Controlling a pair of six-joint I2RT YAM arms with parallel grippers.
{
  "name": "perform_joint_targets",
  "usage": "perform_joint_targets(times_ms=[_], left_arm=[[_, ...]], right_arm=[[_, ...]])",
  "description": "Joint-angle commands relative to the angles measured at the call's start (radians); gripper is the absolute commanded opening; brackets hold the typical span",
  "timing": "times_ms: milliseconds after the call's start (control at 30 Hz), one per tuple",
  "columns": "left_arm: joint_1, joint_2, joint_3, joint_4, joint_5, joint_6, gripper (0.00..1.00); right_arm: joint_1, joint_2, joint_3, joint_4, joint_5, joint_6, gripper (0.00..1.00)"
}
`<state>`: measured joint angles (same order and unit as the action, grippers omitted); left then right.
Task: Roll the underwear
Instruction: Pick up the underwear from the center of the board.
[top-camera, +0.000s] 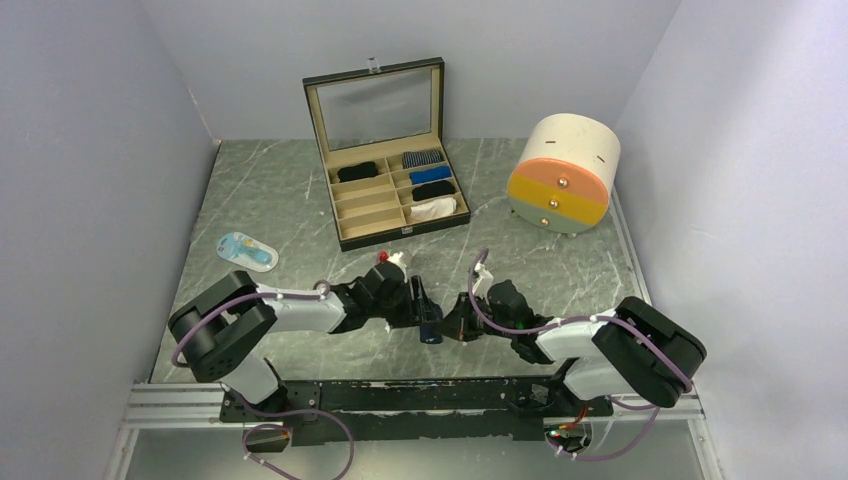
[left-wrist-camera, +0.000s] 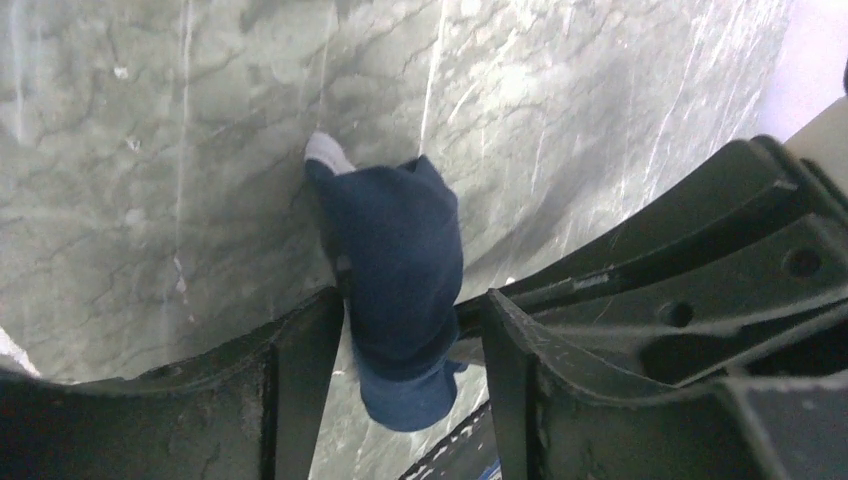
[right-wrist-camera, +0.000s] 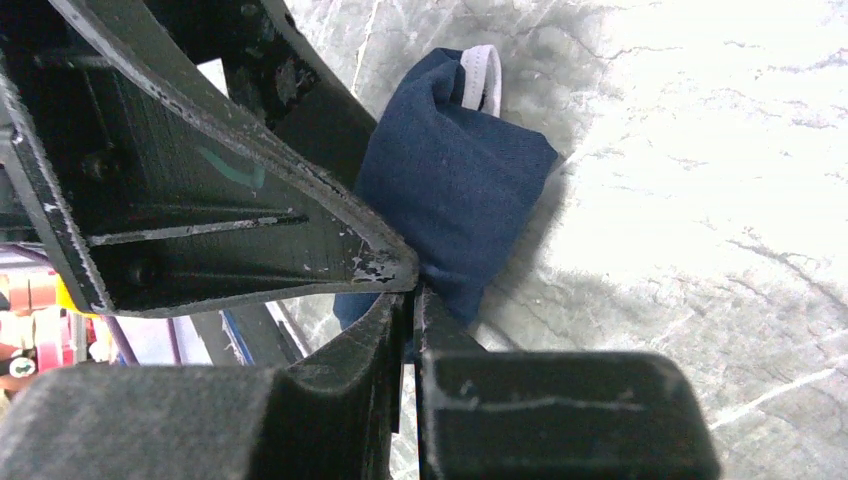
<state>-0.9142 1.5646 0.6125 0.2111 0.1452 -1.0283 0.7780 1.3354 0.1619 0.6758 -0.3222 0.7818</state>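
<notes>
The underwear (left-wrist-camera: 400, 280) is lying on the table (top-camera: 280, 190) between the left gripper's (left-wrist-camera: 400, 320) parted jaws, and the right gripper (right-wrist-camera: 415, 300) is pinching its near edge. The box (top-camera: 390, 215) is standing beyond both grippers. The drawers (top-camera: 560, 175) are standing beyond the right gripper, to its right. The packet (top-camera: 247, 250) is lying left of the left gripper.

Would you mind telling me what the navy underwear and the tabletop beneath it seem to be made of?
The navy underwear: soft matte knit fabric, likely cotton; it folds and bunches, with a white elastic-looking trim. The tabletop: grey, veined like marble, slightly glossy; possibly stone or a printed laminate.
</notes>
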Motion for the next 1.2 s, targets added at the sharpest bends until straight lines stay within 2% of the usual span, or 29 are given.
perform_joint_targets(times_ms=[0,167,267,367,467,567,667,733,900,1000,1167], left_arm=[[-0.01,0.028,-0.09,-0.17,0.022,0.05,0.59],[-0.028,0.078,-0.052,-0.185,0.035,0.097,0.46],[-0.032,0.121,-0.019,-0.193,0.045,0.123,0.33],[-0.032,0.124,0.02,-0.276,-0.007,0.144,0.13],[-0.029,0.102,0.071,-0.365,-0.091,0.185,0.05],[-0.028,0.092,0.129,-0.397,-0.104,0.267,0.05],[-0.026,0.102,0.219,-0.443,-0.09,0.394,0.05],[-0.019,0.125,0.289,-0.525,-0.082,0.504,0.05],[0.027,0.121,0.489,-0.697,-0.086,0.74,0.05],[0.104,0.113,0.581,-0.754,0.011,0.881,0.05],[0.225,0.153,0.775,-0.887,0.083,1.099,0.05]], right_arm=[[-0.003,-0.009,-0.022,0.004,0.034,0.009,0.09],[-0.004,-0.014,-0.025,0.011,0.025,0.012,0.11],[-0.005,-0.016,-0.02,0.007,0.017,0.007,0.17],[-0.004,-0.046,-0.004,-0.025,-0.007,0.006,0.28],[-0.004,-0.145,0.029,-0.116,-0.016,0.001,0.44],[-0.004,-0.286,0.089,-0.34,0.076,-0.027,0.49],[-0.009,-0.402,0.138,-0.555,0.267,-0.038,0.57],[-0.02,-0.451,0.153,-0.638,0.385,-0.037,0.61],[-0.049,-0.501,0.209,-0.737,0.53,-0.062,0.62],[-0.056,-0.489,0.245,-0.774,0.61,-0.049,0.57],[-0.06,-0.445,0.277,-0.736,0.628,-0.11,0.53]])
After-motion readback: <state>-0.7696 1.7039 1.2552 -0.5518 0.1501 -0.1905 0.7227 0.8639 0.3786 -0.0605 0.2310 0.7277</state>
